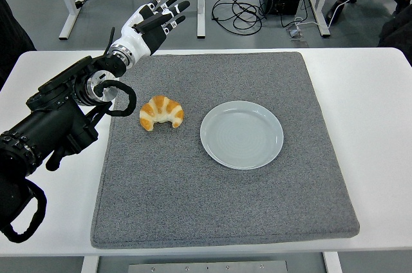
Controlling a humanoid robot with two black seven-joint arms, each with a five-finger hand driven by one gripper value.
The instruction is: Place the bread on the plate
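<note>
Raised above the far left corner of the grey mat (219, 183), the left robot hand (153, 23) has its fingers (168, 4) spread wide and straight, grasping nothing and touching nothing. Its black arm (55, 118) reaches in from the left edge over the white worktop (373, 112). On the mat lies the croissant (161, 112), nearer than the robot hand and apart from it, just left of the empty pale plate (241, 134) but not touching its rim.
</note>
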